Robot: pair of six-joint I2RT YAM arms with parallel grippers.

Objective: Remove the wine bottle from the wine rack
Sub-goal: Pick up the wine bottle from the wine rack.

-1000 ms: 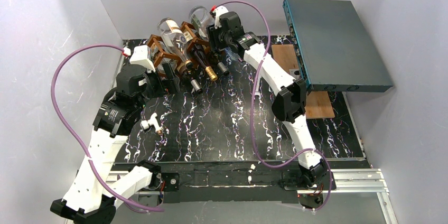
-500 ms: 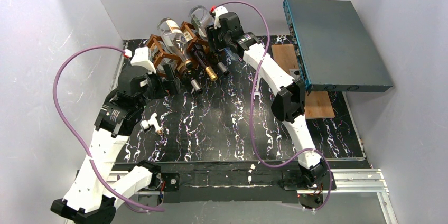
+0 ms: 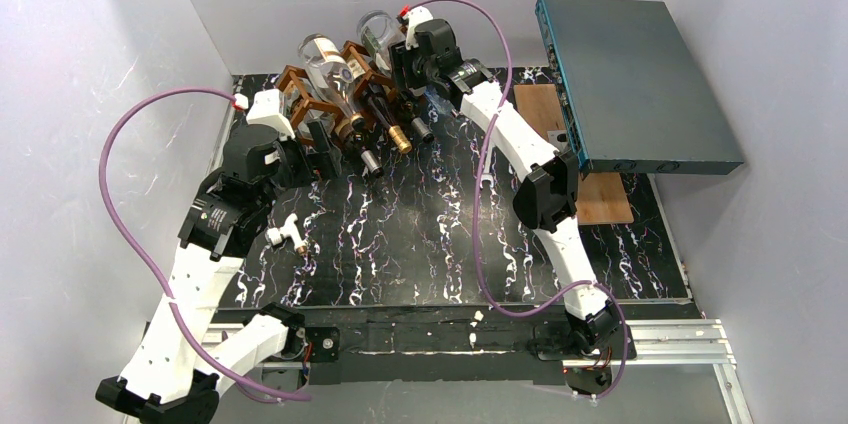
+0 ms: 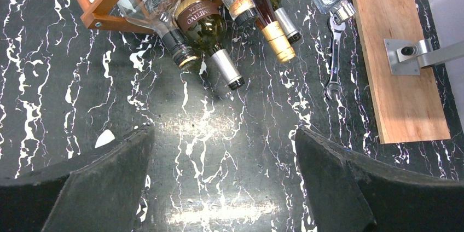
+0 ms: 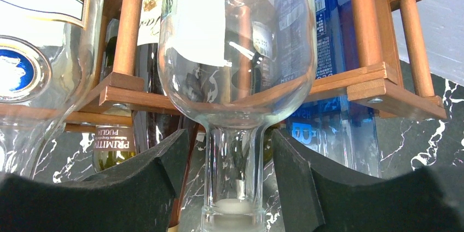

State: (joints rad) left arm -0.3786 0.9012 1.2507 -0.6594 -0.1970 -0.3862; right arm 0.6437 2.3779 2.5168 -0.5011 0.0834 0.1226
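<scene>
I am straddling the neck of the bottle (image 5: 238, 68), lying in the rack (image 5: 377, 87), right pincer (image 5: 230, 152) spread, not pinching; left pincer (image 4: 224, 155) gaping over the worktop (image 4: 219, 199). A loose grip risks the glass slipping.

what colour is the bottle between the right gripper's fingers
Clear, colourless glass bottle with a white label; the right wrist view shows it best.

wine rack (image 5: 137, 94): we see a reddish-brown wooden lattice with diamond cells, standing upright | wine bottle (image 5: 241, 68): we note clear glass with a white label | pose: lying tilted, neck poking out of the rack's front and pointing down | place: upper cell near the rack's right end, shoulders resting on its crossbars
</scene>
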